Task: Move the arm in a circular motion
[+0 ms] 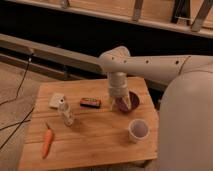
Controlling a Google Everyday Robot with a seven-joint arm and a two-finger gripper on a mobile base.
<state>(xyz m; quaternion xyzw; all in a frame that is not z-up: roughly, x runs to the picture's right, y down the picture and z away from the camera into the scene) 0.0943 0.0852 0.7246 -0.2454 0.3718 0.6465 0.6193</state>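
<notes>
The cream-white arm (pixel 150 65) reaches in from the right, its thick lower segment filling the right edge. A long tube with small dark screw holes runs left to an elbow (pixel 116 60), then turns down. The pale gripper (pixel 119 100) hangs from it over the wooden table (pixel 95 135), just above the left rim of a dark purple bowl (pixel 131 101).
On the table are a white cup (pixel 138 130), a small dark snack bar (pixel 90 102), a clear plastic bottle (pixel 65 113), a white square object (pixel 56 100) and an orange carrot (pixel 47 141). Cables lie on the floor at left. A dark ledge runs behind.
</notes>
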